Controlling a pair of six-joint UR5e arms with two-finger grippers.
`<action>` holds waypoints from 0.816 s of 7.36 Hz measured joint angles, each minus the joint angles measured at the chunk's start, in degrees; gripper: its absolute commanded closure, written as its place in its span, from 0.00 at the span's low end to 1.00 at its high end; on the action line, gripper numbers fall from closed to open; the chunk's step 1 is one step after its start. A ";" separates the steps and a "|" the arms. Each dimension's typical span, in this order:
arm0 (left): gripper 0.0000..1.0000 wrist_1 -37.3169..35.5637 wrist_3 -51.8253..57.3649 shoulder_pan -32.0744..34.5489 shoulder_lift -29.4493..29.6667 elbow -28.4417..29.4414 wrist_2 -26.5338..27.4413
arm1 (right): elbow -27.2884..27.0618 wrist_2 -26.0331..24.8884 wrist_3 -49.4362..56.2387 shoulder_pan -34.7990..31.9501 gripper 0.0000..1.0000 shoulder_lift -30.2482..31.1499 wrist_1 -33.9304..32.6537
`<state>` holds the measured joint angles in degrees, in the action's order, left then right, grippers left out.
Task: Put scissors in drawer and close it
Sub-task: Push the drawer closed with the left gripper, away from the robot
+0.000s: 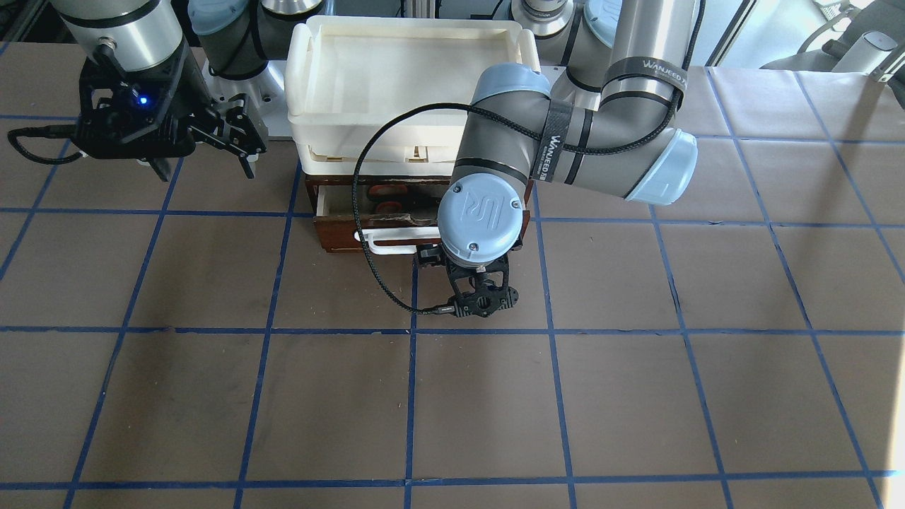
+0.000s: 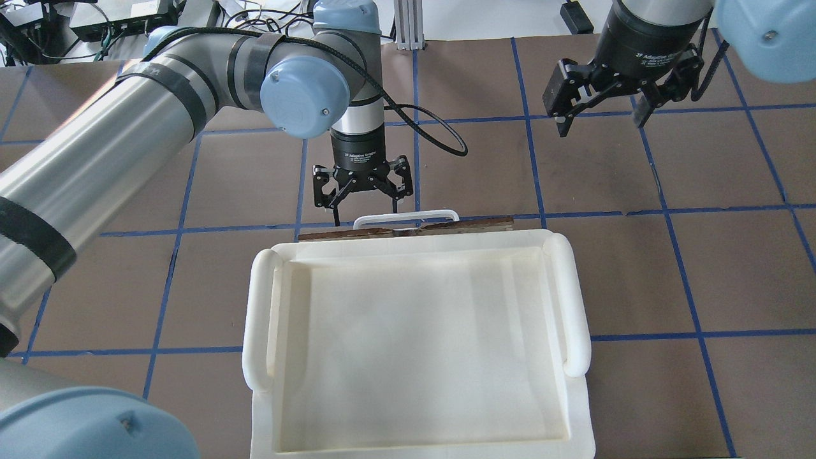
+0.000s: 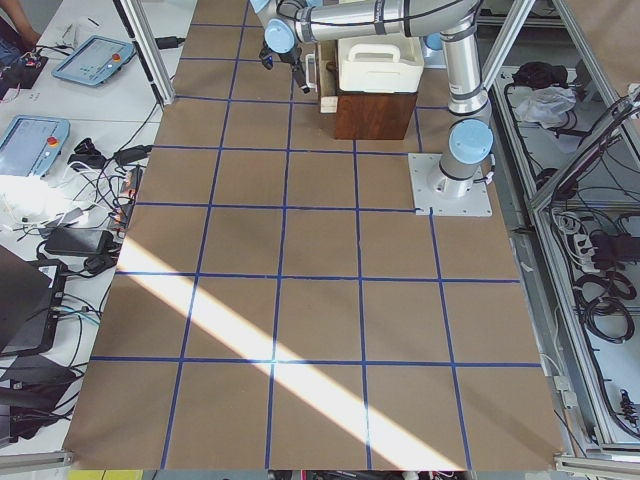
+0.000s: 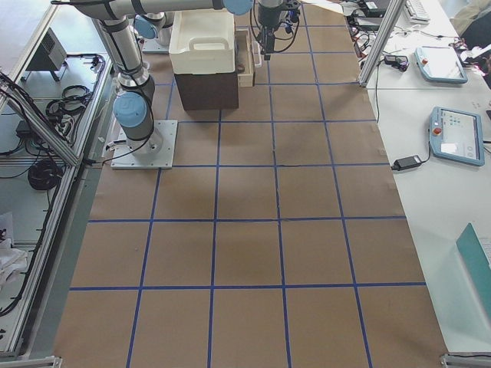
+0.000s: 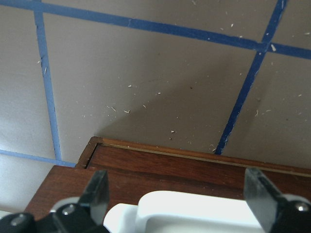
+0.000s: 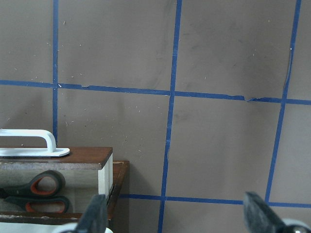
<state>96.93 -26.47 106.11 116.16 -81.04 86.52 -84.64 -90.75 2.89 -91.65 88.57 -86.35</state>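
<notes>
Lighting is bright and even, with a diagonal sunlit band on the table [image 3: 250, 335] well away from the drawer [image 1: 332, 235], a soft shadow beside the drawer, and out-of-focus fingers [image 5: 97, 196] in both wrist views.

The 2 arms are silver-grey tubes with pale blue domed joint caps. The left arm [image 1: 608, 134] has a round wrist cap [image 1: 482, 215] with a raised logo and small screws. Black straps [image 1: 555, 138] lettered WANJEED hold a braided black cable [image 1: 355, 205]. The left end effector [image 2: 365, 215] and right end effector [image 2: 602, 124] are black, each labelled 2F Adaptive. A blue light [image 1: 143, 100] glows at the wrist of the right arm [image 1: 120, 28].
</notes>
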 measured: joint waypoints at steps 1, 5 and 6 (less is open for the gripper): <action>0.00 1.30 -0.96 0.09 -0.06 -0.04 -0.02 | -0.01 -0.10 -0.30 0.00 0.00 0.38 0.02; 0.00 5.28 -2.52 0.75 -0.34 -0.19 0.02 | -0.26 0.35 -3.02 -0.02 0.00 1.09 0.48; 0.00 6.39 -3.24 0.96 -0.34 -0.22 0.04 | -0.36 0.20 -4.03 -0.01 0.00 1.24 0.17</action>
<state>103.32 -29.71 107.07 115.83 -81.27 86.56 -85.00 -90.55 -1.14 -91.66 89.81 -86.17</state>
